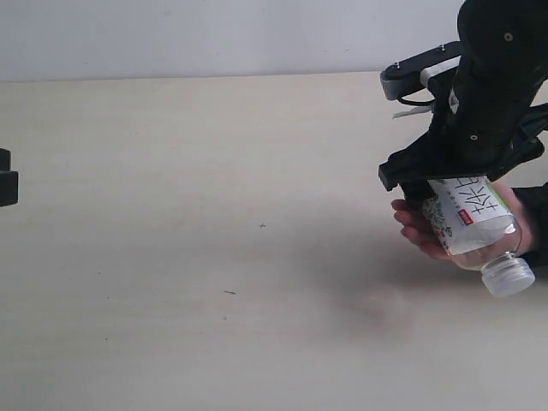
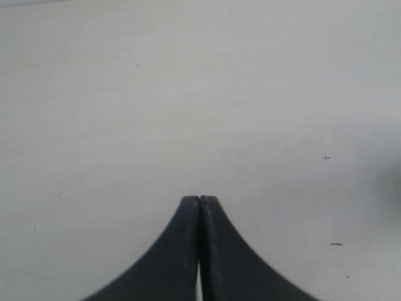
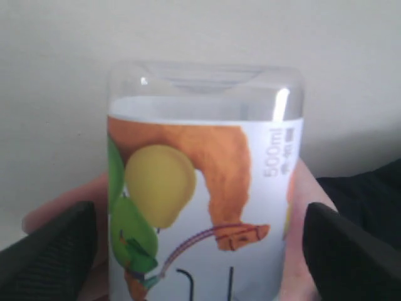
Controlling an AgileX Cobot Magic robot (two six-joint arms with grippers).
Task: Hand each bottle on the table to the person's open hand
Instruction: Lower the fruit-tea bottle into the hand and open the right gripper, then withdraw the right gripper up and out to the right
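Observation:
A clear bottle (image 1: pixel 473 224) with a white label and a white cap (image 1: pixel 508 276) lies tilted, cap down, in the person's open hand (image 1: pixel 416 228) at the right. My right gripper (image 1: pixel 445 181) is open around the bottle's upper part. In the right wrist view the bottle (image 3: pixel 203 188) shows a yellow-green fruit on its label. Skin of the hand (image 3: pixel 301 251) shows on both sides between the bottle and the black fingers (image 3: pixel 53 251). My left gripper (image 2: pixel 200 199) is shut on nothing above the bare table (image 2: pixel 188 94). No other bottle is in view.
The pale beige table (image 1: pixel 214 214) carries only a few tiny dark specks (image 1: pixel 262 225). The left arm's tip (image 1: pixel 6 184) just shows at the left edge of the exterior view. The person's dark sleeve (image 1: pixel 538 214) is at the right edge.

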